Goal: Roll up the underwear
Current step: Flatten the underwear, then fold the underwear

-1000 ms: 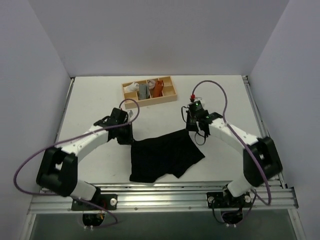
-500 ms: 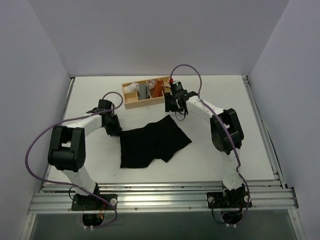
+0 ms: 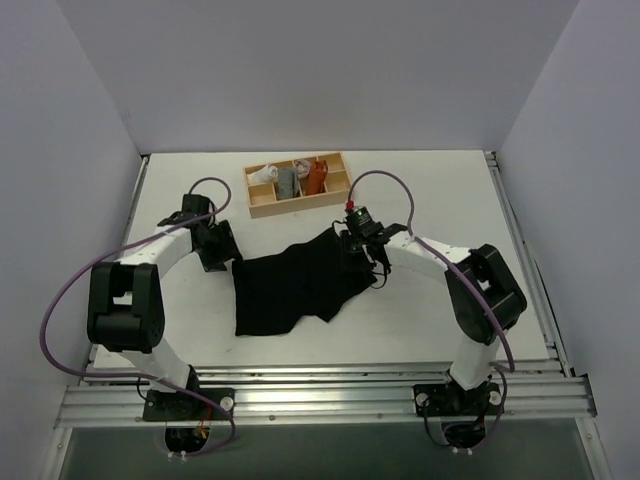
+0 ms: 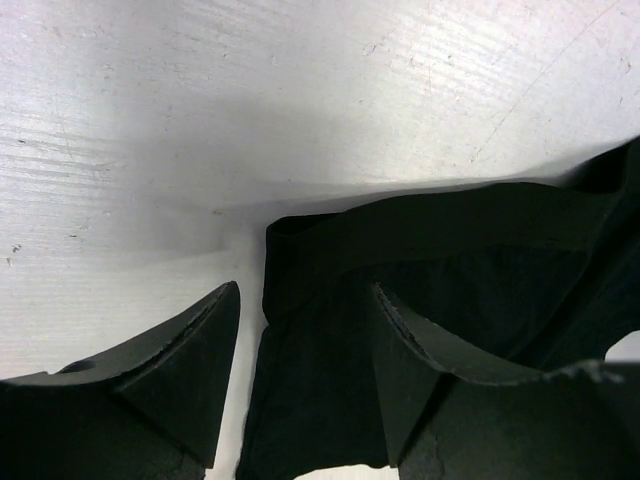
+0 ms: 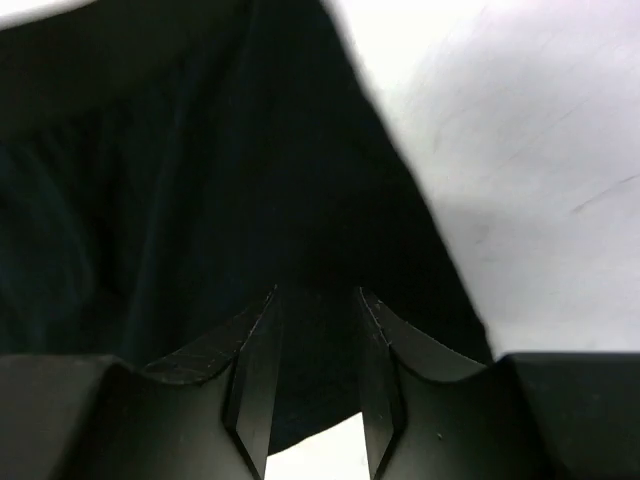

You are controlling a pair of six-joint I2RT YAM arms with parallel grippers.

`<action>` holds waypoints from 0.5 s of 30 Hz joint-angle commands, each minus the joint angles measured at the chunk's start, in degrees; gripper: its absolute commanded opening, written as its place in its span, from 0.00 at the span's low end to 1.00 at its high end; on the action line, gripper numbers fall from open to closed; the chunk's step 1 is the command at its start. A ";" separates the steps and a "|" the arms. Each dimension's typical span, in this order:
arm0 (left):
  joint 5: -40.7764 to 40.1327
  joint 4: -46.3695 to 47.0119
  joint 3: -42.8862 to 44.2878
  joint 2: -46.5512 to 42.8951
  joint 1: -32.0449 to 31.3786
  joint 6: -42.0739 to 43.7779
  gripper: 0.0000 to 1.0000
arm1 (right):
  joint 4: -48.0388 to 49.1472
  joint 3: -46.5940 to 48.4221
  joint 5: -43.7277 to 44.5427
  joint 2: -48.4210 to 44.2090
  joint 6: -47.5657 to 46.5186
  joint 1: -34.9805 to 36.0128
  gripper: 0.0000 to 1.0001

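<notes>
On white tabletop (image 3: 450, 200), limp black underwear (image 3: 300, 285), left hand (image 4: 305, 290) released, right hand (image 5: 317, 295) grip unclear.

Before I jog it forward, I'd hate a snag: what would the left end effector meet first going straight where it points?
Probably the waistband corner of the plain black soft cloth underwear, lying between the open fingers of the left end effector on the white table; depth unclear.

The top external camera sits high behind the 2 arms (image 3: 160, 250) and looks down on the whole table (image 3: 430, 190). The 2 wrist cameras look down from very near. All 3 views share the underwear (image 3: 300, 285), each wrist view 1 edge of it.
</notes>
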 commanded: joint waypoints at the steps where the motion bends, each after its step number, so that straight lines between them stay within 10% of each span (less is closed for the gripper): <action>1: 2.04 -0.89 1.55 -0.80 1.15 2.16 0.62 | 3.58 -0.45 0.15 1.35 1.75 1.85 0.29; 15: 14.17 5.61 -0.39 6.23 4.49 1.99 0.51 | -2.04 6.23 7.35 11.45 -6.76 0.19 0.21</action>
